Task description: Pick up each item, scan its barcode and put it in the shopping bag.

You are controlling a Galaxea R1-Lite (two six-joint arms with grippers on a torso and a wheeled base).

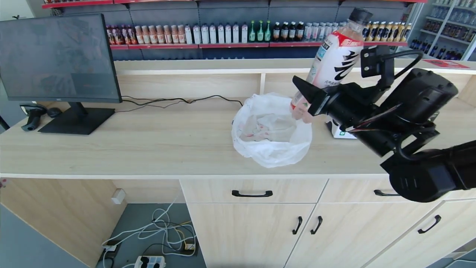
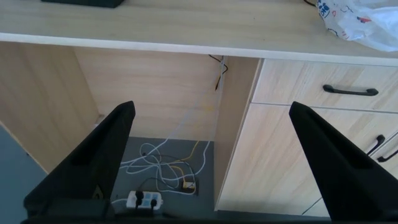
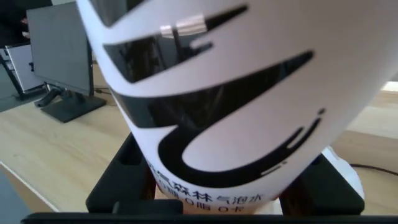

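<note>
My right gripper (image 1: 310,102) is shut on a pink drink bottle (image 1: 333,61) with a white label and dark cap, held tilted above the right rim of the white plastic shopping bag (image 1: 271,130). The bag lies open on the counter. Up close, the bottle (image 3: 217,93) shows its label, with the gripper's fingers (image 3: 118,180) at either side of its base. My left gripper (image 2: 211,155) hangs open below the counter's front edge, facing the cabinet opening. A handheld barcode scanner (image 1: 32,117) rests at the far left beside the monitor.
A monitor (image 1: 59,59) stands on the counter's left with cables running behind it. A small white box (image 1: 340,132) sits right of the bag, partly behind my arm. Drawers and cabinet doors (image 1: 253,193) lie under the counter; a power strip and cords (image 2: 146,199) lie on the floor.
</note>
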